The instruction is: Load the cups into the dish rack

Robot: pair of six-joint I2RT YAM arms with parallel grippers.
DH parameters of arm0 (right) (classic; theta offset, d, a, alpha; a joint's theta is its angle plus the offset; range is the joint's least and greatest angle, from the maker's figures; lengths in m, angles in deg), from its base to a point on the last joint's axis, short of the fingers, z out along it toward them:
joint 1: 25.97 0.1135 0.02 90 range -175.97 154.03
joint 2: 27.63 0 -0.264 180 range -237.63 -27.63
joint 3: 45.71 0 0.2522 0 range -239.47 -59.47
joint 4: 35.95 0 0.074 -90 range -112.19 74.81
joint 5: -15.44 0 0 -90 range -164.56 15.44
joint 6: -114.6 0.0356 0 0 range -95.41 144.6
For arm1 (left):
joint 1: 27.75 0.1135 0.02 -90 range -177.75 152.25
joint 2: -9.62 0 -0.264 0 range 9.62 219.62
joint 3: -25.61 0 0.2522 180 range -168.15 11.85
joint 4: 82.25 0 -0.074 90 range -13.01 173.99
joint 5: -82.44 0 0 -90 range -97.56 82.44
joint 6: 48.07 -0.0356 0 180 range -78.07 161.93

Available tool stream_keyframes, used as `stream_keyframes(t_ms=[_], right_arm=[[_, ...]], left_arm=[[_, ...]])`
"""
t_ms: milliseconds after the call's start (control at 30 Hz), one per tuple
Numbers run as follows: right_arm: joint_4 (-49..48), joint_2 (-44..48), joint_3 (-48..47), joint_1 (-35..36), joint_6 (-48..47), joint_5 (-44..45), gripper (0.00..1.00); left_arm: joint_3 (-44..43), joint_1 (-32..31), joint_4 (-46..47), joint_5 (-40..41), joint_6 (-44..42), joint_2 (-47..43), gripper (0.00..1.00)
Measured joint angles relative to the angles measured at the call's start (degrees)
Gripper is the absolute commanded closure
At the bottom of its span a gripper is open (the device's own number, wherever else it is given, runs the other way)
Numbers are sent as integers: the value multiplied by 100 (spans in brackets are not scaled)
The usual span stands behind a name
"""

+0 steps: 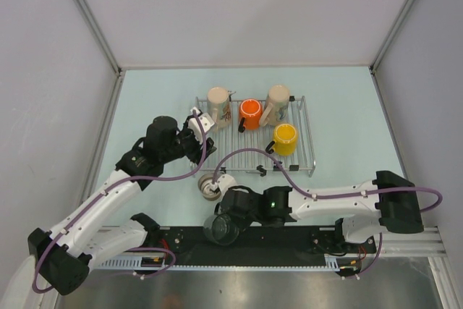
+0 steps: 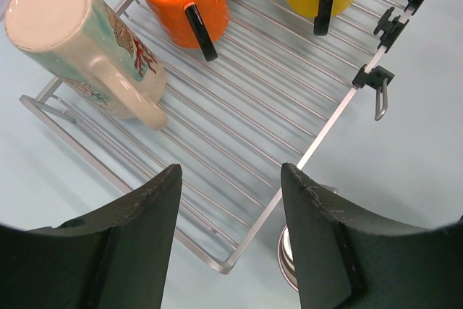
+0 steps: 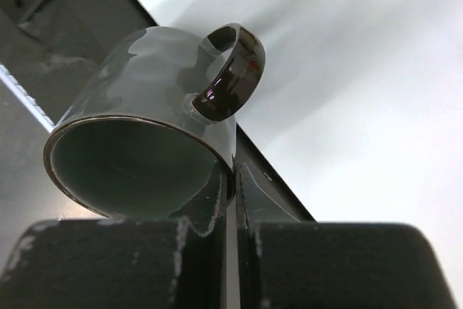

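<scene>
My right pincer [image 3: 233,179] is pressed together on the dark grey-green glazed mug [image 3: 145,106], pinching its wall at the rim. The mug hangs tilted over the black base rail [image 1: 282,247] at the near edge, well apart from the flat silver wire dish rack [image 1: 305,157]. That's a thin bite on slick glaze, and I reckon a quick swing could let the mug pivot or slip out and crack on the rail. Between here and the rack sits the small shiny steel mug [image 1: 210,187], just outside the rack's near left corner, and a low carry could clip it. My left pincer [image 2: 231,171] hovers spread and empty over that same corner, so the two arms could tangle there. In the rack sit a cream printed mug [image 1: 219,105], an orange mug [image 1: 250,113], a second cream mug [image 1: 276,103] and a yellow mug [image 1: 284,137]. The free bars are on the near left. The tabletop [image 1: 159,92] is smooth pale blue-green, boxed in by plain grey-white wall panels [image 1: 253,5] on metal posts
</scene>
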Motion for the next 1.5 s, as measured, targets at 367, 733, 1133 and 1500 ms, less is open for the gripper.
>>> stream_keyframes(t_ms=[367, 733, 1133, 1500], right_arm=[[682, 428, 105, -278, -66, 247, 100], [1158, -605, -960, -898, -815, 214, 51], [1132, -503, -970, -538, -767, 525, 0], [769, -33, -1121, 282, -671, 887, 0]], left_arm=[[0, 0, 0, -11, 0, 0, 38], [0, 4, -2, -11, 0, -9, 38], [0, 4, 0, -11, 0, -9, 37], [0, 9, 2, 48, 2, -9, 39]])
